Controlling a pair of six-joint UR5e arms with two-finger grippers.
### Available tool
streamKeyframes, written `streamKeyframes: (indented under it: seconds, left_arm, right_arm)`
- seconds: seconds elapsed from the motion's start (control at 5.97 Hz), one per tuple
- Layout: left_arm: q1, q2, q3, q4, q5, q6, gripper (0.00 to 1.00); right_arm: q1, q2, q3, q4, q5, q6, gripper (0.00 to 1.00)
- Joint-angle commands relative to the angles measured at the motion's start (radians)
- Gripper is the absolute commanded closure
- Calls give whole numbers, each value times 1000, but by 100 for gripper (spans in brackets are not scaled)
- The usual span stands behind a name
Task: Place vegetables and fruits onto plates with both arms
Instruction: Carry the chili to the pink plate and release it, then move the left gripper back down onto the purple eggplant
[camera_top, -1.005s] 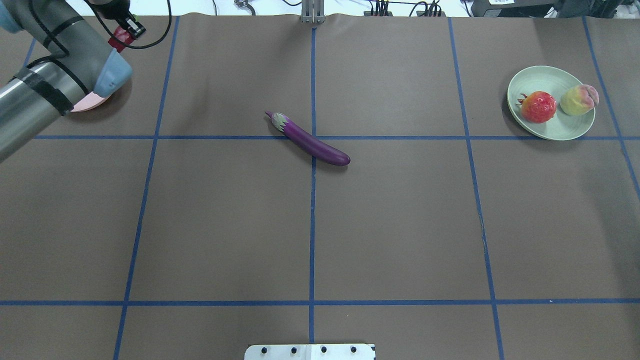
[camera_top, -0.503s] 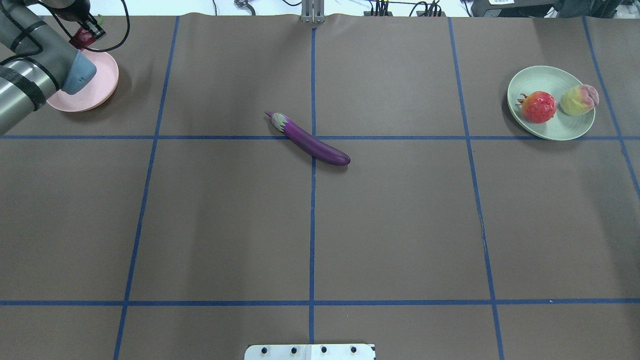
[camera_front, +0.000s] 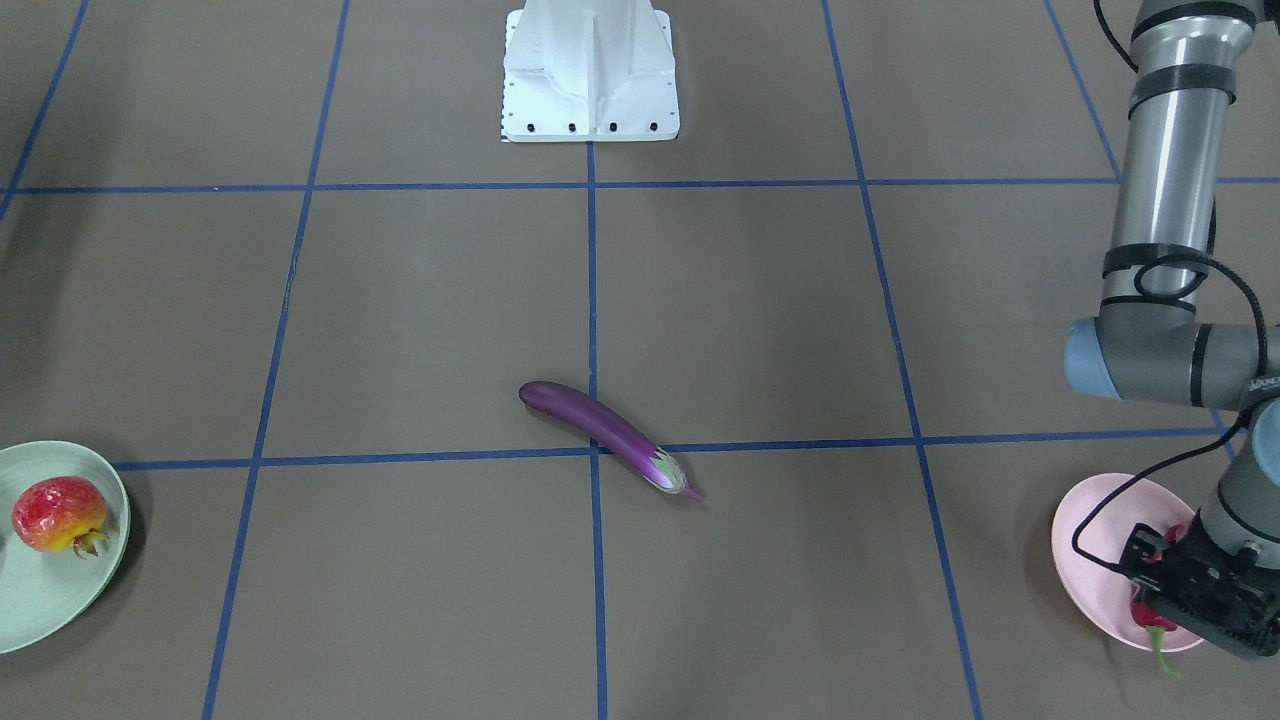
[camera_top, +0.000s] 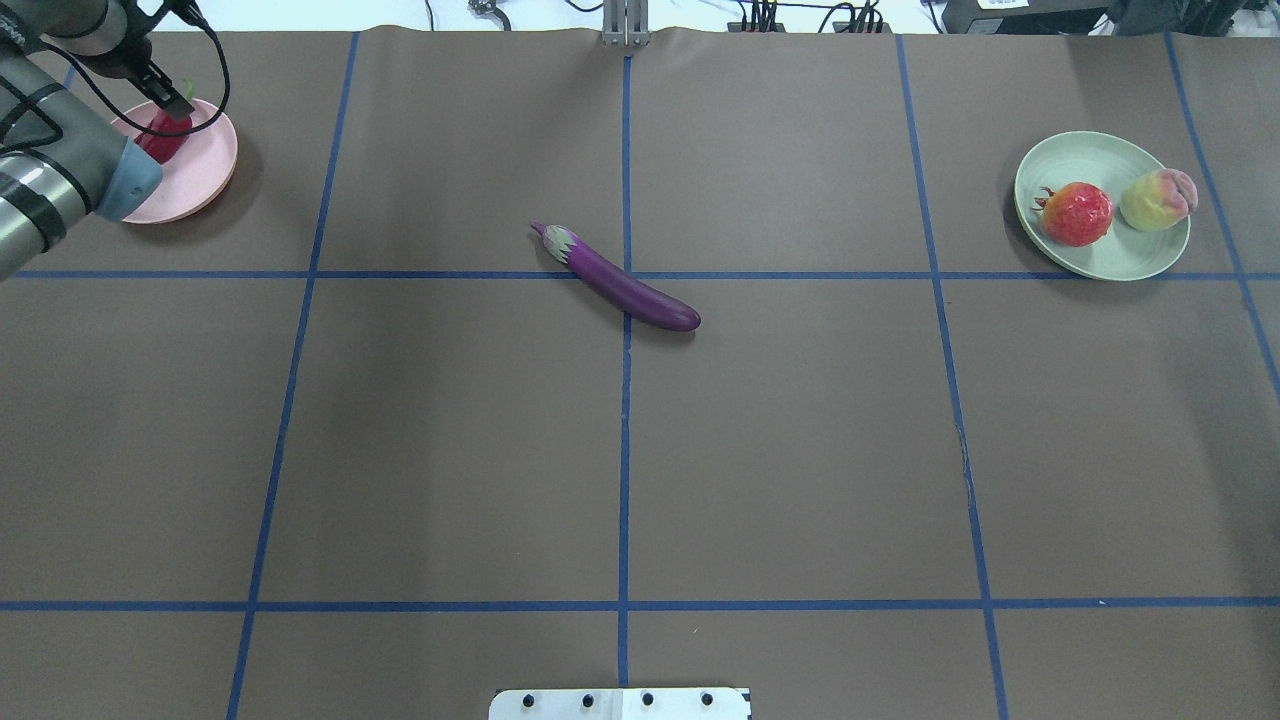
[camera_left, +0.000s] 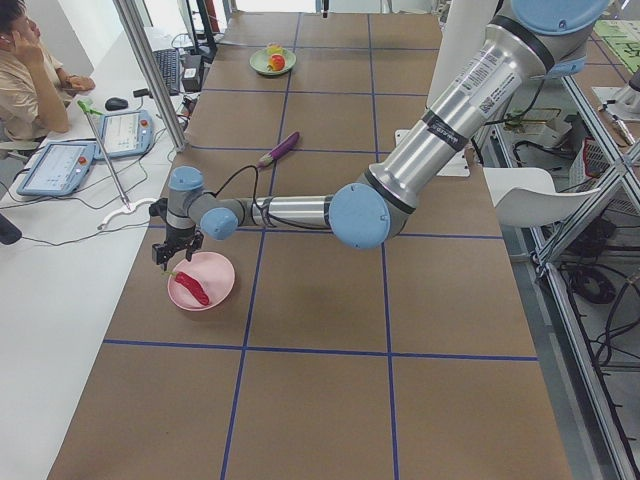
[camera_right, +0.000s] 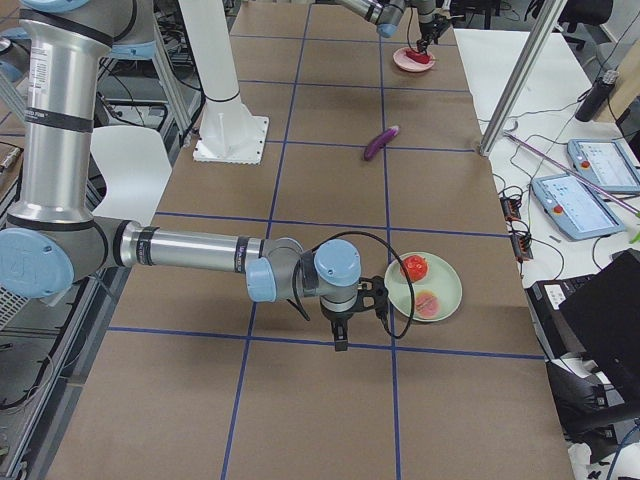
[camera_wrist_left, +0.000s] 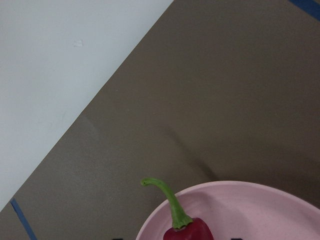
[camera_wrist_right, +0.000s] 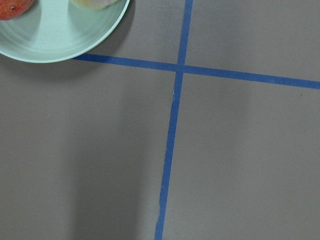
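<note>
The red chili (camera_top: 160, 138) lies on the pale pink plate (camera_top: 205, 170) at the far left; the left wrist view shows its green stem (camera_wrist_left: 170, 202) over the plate's rim (camera_wrist_left: 260, 210). My left gripper (camera_left: 172, 262) hovers just above the chili, jaws apart and empty. The purple eggplant (camera_top: 620, 285) lies on the mat near the middle. The bumpy red-and-yellow ball (camera_top: 1077, 213) and the peach (camera_top: 1157, 198) sit on the pale green plate (camera_top: 1090, 160) at the far right. My right gripper (camera_right: 342, 335) is low beside the green plate; it is open.
The white pedestal base (camera_front: 590, 70) stands at the robot's edge of the table. Blue tape lines (camera_top: 624, 450) grid the brown mat. An operator (camera_left: 30, 70) sits beyond the table's far edge, with tablets (camera_left: 55, 165) and a metal post (camera_left: 150, 70).
My left arm swung left with the chili to the pink plate and let it go; the chili now lies on the plate. Eggplant and fruits have not moved.
</note>
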Motion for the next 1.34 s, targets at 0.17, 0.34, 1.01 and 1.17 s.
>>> streamKeyframes:
  seconds: [0.17, 0.34, 1.01, 1.17]
  left_arm:
    - [68, -8, -335, 212, -135, -550, 0]
    - [137, -31, -384, 212, -126, -760, 1]
    - [524, -243, -389, 335, 172, -1287, 0]
    - [550, -289, -348, 367, 201, -1405, 1]
  right_arm:
    - [0, 0, -1, 0, 6, 0, 0]
    - [0, 0, -1, 0, 5, 0, 0]
    - [0, 1, 4, 0, 5, 0, 0]
    - [0, 3, 5, 0, 5, 0, 0]
